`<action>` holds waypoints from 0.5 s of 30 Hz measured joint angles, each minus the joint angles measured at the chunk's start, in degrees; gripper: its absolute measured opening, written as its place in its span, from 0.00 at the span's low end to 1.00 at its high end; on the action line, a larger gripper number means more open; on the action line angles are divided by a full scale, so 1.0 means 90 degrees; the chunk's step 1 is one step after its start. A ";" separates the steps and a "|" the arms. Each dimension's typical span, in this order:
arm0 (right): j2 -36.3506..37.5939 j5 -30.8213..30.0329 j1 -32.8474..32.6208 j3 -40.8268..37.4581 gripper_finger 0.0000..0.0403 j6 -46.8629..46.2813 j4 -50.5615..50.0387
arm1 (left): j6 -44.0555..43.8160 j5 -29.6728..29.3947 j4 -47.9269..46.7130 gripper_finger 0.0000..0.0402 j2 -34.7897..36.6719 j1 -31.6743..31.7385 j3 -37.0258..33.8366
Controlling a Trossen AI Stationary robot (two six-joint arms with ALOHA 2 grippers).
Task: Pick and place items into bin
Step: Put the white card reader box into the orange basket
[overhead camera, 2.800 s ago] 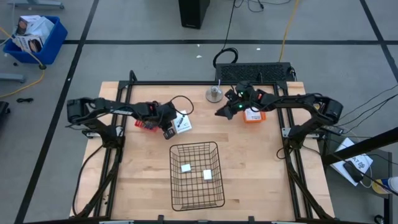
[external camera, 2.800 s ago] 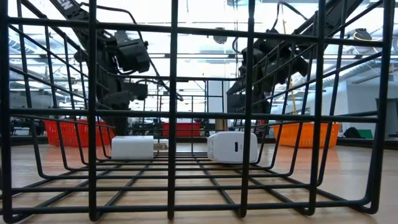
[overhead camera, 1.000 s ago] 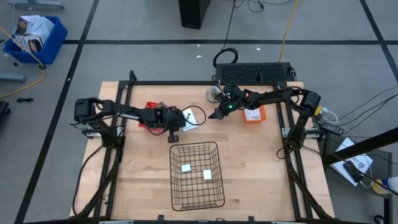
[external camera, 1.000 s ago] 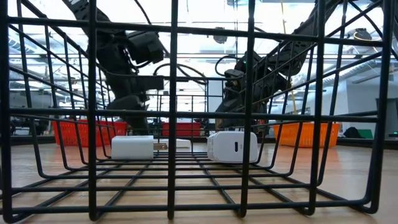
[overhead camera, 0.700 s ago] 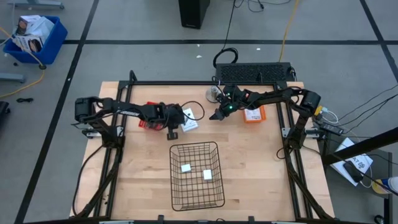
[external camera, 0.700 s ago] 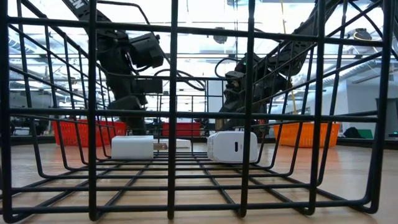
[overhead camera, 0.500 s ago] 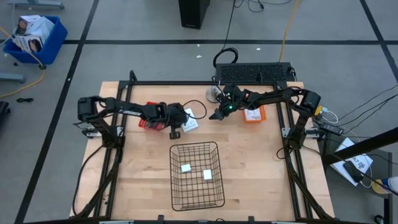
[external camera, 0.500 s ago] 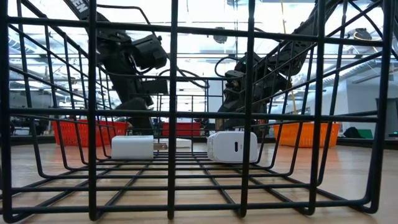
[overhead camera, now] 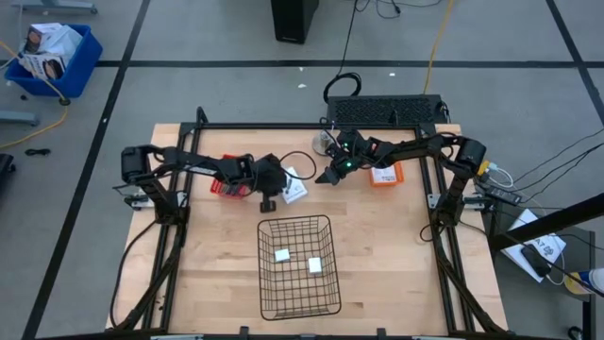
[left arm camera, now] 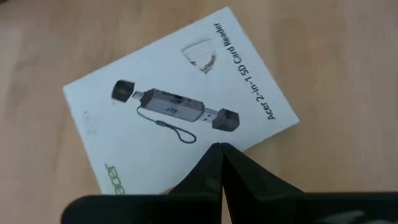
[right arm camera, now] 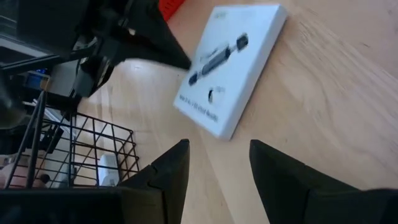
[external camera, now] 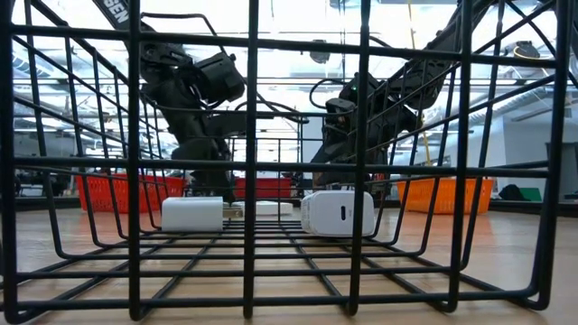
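1. At the far left of the floor, well apart from the table [overhead camera: 217,274], stands one blue bin [overhead camera: 58,59] holding printed boxes.
2. The left end effector [overhead camera: 269,194] hangs over the rear middle of the table; the left wrist view shows its two fingers [left arm camera: 219,163] pressed together to a point with nothing between them, their tips at the near edge of the white card packet [left arm camera: 180,106].
3. One red basket stands on the table beneath the left arm, partly covered by it.
4. One white card packet, printed "Acer 2-in-1 SD Card Reader", lies flat on the table [overhead camera: 294,187] between the two end effectors, just behind the wire basket [overhead camera: 298,267].
5. One black wire basket sits in the middle of the table and holds two small white blocks: one [external camera: 192,214] on the left, one [external camera: 338,213] on the right in the low view, lying apart on the basket floor.
6. The right end effector [overhead camera: 329,176] is low, just right of the white packet; its two fingers [right arm camera: 280,180] stand apart and hold nothing.
7. One round silver weight [overhead camera: 326,143] stands at the rear edge.
8. One orange box [overhead camera: 384,175] lies under the right arm.
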State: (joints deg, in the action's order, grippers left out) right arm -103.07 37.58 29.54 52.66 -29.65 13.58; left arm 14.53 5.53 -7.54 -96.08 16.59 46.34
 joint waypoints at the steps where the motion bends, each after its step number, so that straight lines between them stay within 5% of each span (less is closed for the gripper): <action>1: 0.0000 -0.0007 -0.0002 0.0000 0.40 -0.0003 -0.0011 | -0.0008 -0.0156 -0.0109 0.03 0.0052 -0.0015 0.0001; 15: -0.0510 0.0031 -0.0005 -0.0004 0.40 -0.0255 0.0300 | -0.0249 -0.0631 -0.0941 0.01 0.0909 0.0034 -0.0003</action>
State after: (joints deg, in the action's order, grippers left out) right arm -107.65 37.86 29.50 52.63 -31.95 16.28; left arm 12.29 -0.15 -16.01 -87.90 16.90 46.31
